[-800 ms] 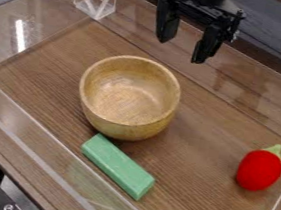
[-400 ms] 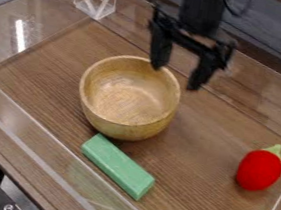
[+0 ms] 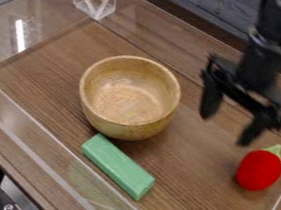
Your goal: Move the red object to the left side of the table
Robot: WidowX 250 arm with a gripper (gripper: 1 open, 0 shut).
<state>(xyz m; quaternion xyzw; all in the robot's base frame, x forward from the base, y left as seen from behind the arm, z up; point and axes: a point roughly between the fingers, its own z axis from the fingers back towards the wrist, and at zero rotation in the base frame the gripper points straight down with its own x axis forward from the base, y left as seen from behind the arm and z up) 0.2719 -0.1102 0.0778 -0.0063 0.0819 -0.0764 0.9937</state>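
Black gripper (image 3: 236, 114) with jaws spread wide, empty, pointing down above the table (image 3: 58, 48), just up and left of the red strawberry toy (image 3: 262, 168) and not touching it. Strawberry toy at the right edge of the dark wood-grain tabletop, beside the clear acrylic wall (image 3: 280, 206), green tip upward. Wooden bowl (image 3: 130, 96) near the centre, empty. Green rectangular block (image 3: 117, 165) lying flat just in front of the bowl.
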